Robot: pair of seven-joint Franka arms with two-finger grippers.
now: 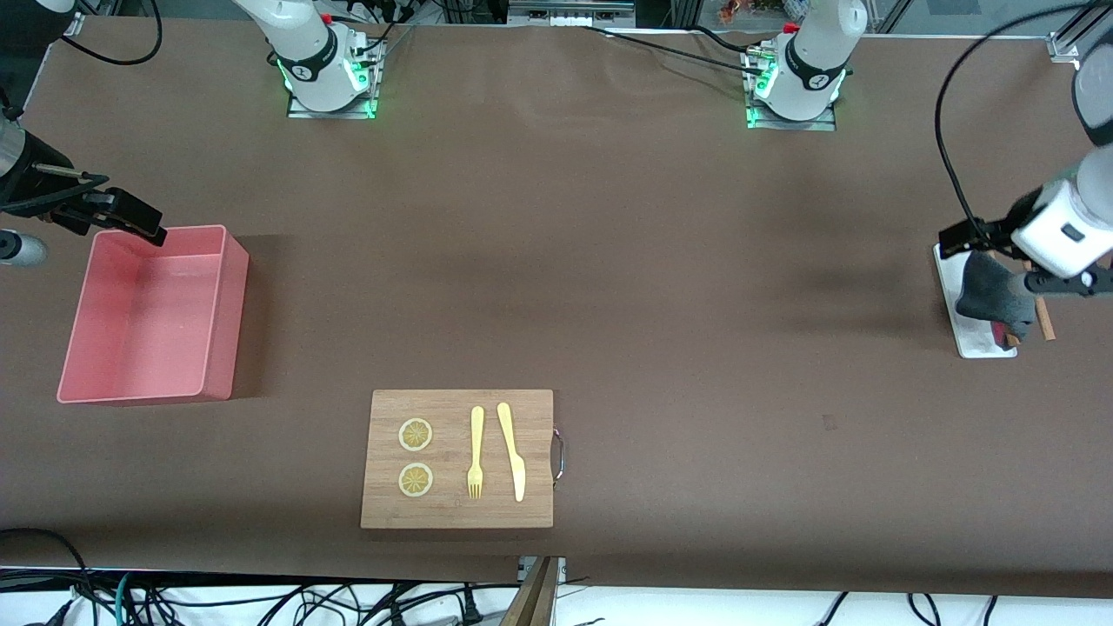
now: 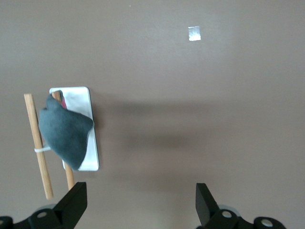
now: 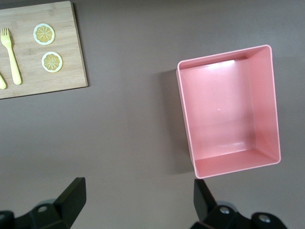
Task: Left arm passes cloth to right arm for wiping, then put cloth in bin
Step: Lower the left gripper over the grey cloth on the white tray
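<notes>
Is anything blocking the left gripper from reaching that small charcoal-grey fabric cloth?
Nothing visible does. The left gripper is open above the table, and the charcoal-grey fabric cloth lies uncovered on the small flat white tray. Two thin wooden sticks lie partly under the cloth, not over it.

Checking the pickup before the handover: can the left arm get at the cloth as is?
Probably yes. The cloth lies uncovered on the white tray, draped against wooden sticks, and the left tool is open above that end of the table. The sticks might snag.
</notes>
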